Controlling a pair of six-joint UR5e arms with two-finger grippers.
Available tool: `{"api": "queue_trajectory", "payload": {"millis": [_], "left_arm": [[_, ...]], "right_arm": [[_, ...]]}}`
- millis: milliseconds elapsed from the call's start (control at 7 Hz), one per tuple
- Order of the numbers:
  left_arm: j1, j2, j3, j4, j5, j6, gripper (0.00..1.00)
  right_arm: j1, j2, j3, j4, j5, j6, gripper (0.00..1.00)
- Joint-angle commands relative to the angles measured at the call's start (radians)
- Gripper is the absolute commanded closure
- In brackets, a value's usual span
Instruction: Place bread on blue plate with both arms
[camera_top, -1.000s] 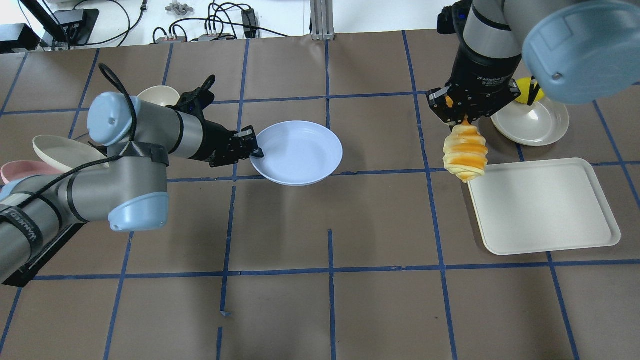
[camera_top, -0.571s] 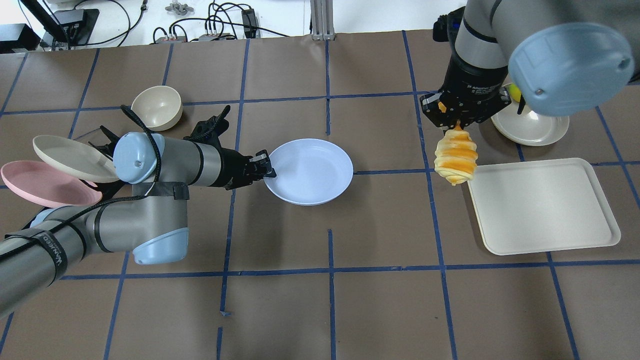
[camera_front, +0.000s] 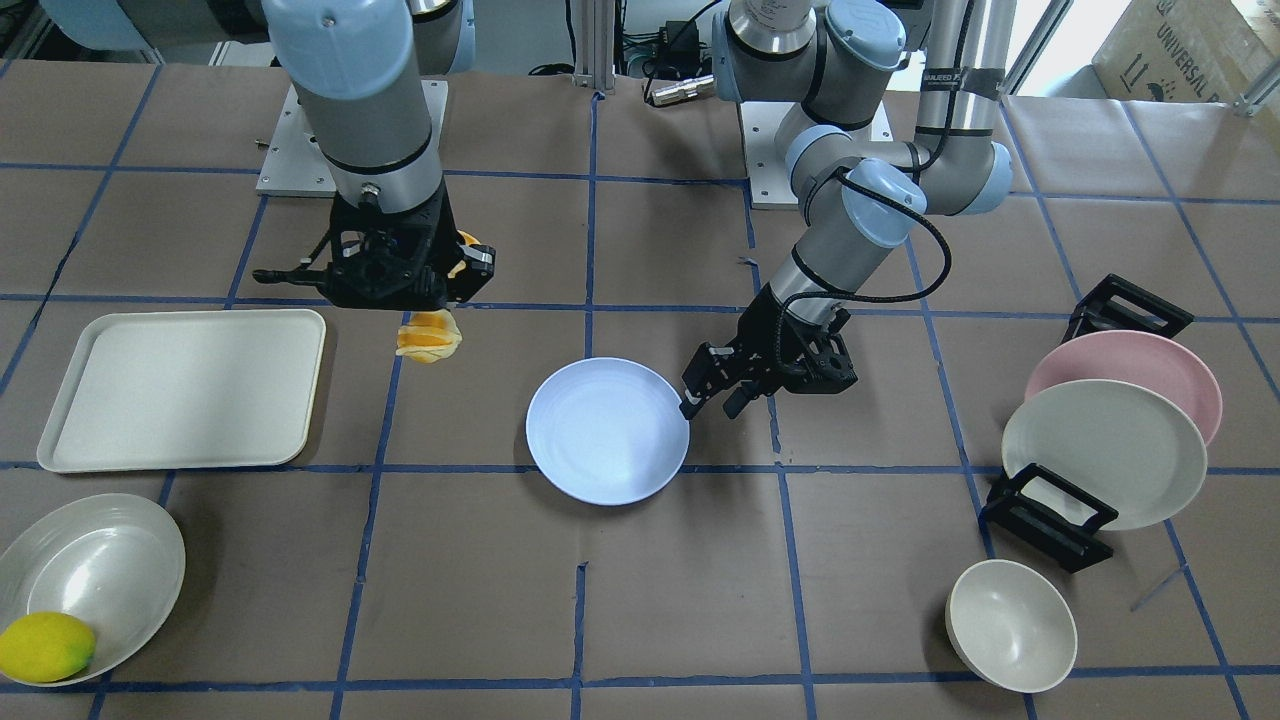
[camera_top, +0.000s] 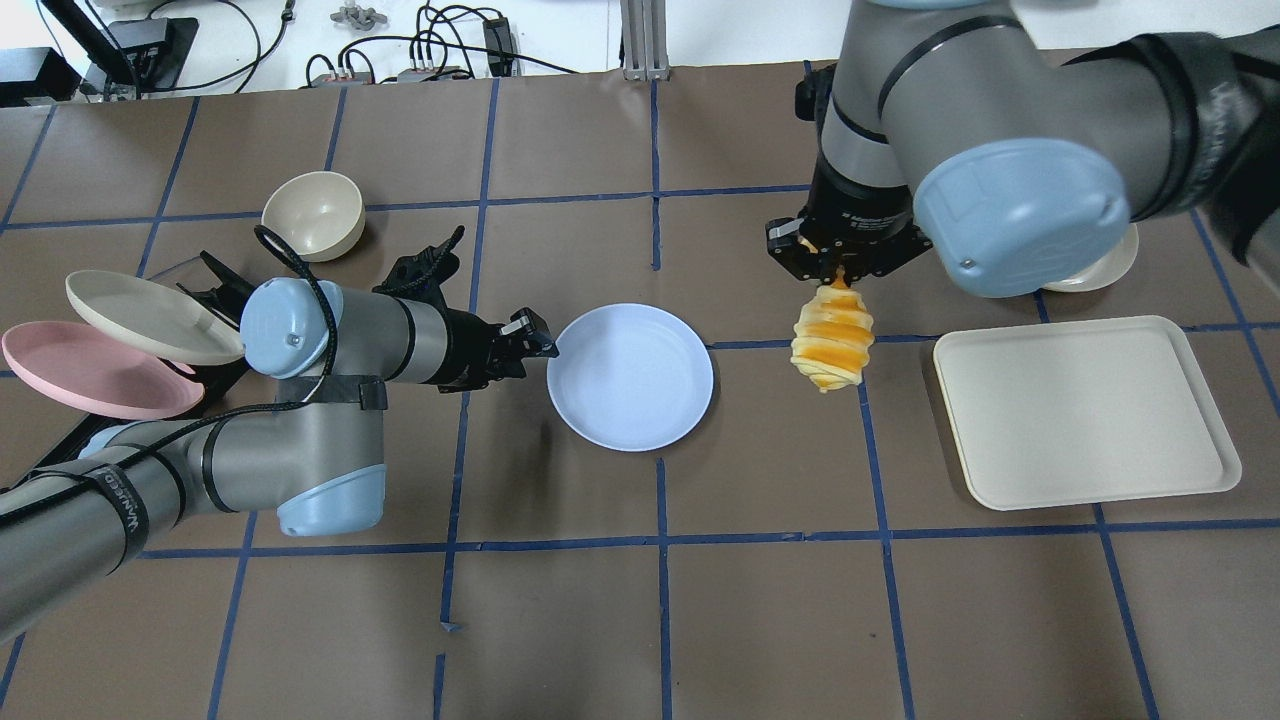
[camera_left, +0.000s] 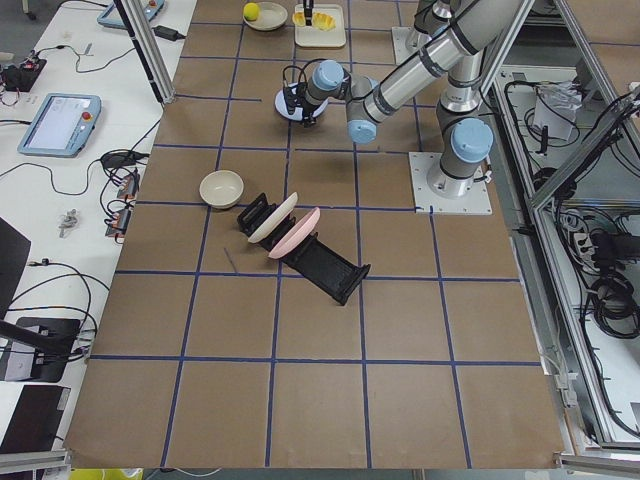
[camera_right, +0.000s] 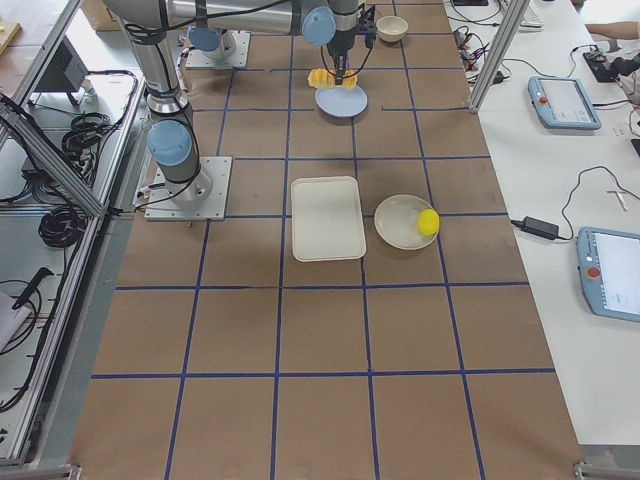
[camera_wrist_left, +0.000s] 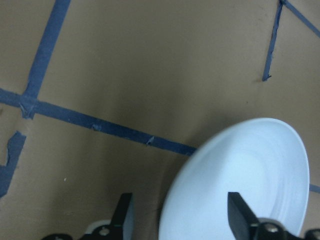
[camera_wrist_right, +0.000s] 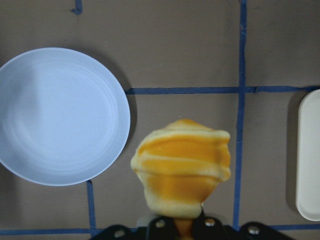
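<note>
Two arms, one step remaining: right gripper (camera_top: 840, 272) clamps the dangling bread (camera_top: 830, 342) short of the blue plate (camera_top: 630, 380); left gripper (camera_top: 545, 345), jaws parted, straddles its rim.

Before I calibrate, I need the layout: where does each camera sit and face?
Front-facing: across the table, facing the robot; left arm on picture-right.
Overhead: behind the robot, looking forward and down; right arm enters right.
Exterior left: table's left end, looking along it; left arm nearest.
Exterior right: opposite end; right arm nearest.
Left wrist: faces the round pale lavender-blue plate; own fingers show.
Right wrist: looks down past the striped orange-and-cream loaf in the right gripper.
Shared: both wrist views show that plate.
</note>
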Motion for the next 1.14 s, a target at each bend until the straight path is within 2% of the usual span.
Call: {"api": "queue_trajectory", "payload": {"millis": [0,143,429,571,714,1000], "left_arm": [[0.062,0.004,0.028,-0.091,0.04,0.287,0.0],[0.103,0.01,0.059,-0.183,0.066,0.455,0.0],[0.181,0.024,0.162,-0.471,0.238,0.671,0.0],[0.195,0.036,0.262,-0.664,0.338,0.682,0.0],[0.197,0.047,0.412,-0.899,0.398,0.682,0.0],[0.197,0.063,0.703,-1.29,0.46,0.692,0.0]], "right_arm": [[0.06,0.074,-0.003,-0.053,0.033,0.069,0.92],[0.083,0.107,-0.006,-0.092,0.034,0.103,0.92],[0.136,0.171,-0.006,-0.173,0.034,0.178,0.92],[0.144,0.219,-0.009,-0.239,0.034,0.185,0.92],[0.155,0.269,-0.017,-0.296,0.033,0.186,0.92],[0.189,0.347,-0.02,-0.4,0.031,0.258,0.92]]}}
